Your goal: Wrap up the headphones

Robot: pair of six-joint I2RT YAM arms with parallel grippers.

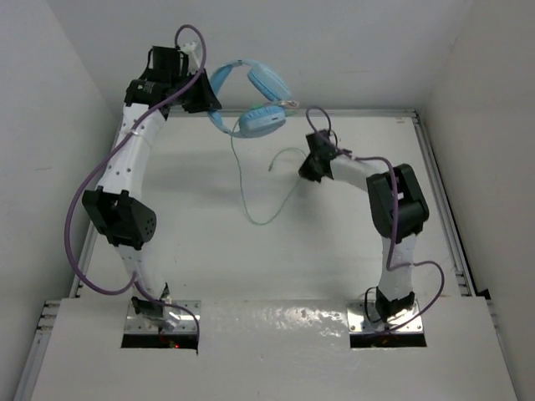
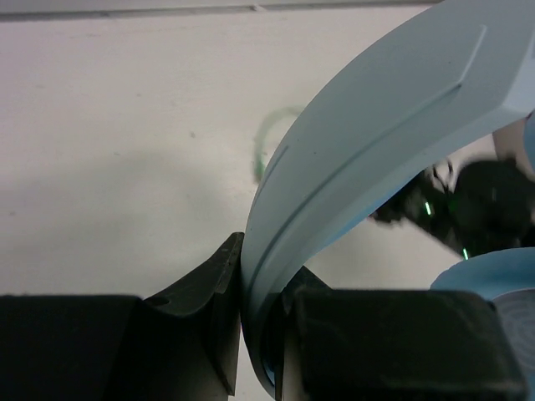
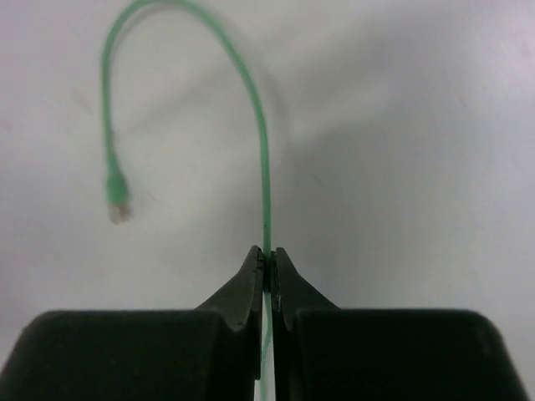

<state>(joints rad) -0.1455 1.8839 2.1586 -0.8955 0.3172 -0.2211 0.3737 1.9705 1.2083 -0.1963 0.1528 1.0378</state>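
Note:
The light blue headphones [image 1: 251, 100] hang in the air at the back of the table, ear cups lowest. My left gripper [image 1: 203, 93] is shut on their headband [image 2: 368, 159], which arcs up to the right in the left wrist view. The thin pale green cable [image 1: 247, 188] drops from an ear cup, loops over the table and rises to my right gripper [image 1: 311, 165]. That gripper [image 3: 269, 271] is shut on the cable [image 3: 261, 150], a short way from its plug end [image 3: 115, 196], which curls free to the left.
Thick purple robot cables [image 1: 79, 209] loop along both arms. White walls close in the table [image 1: 209, 267] at the back and sides. A raised metal rim [image 1: 439, 192] runs along the right edge.

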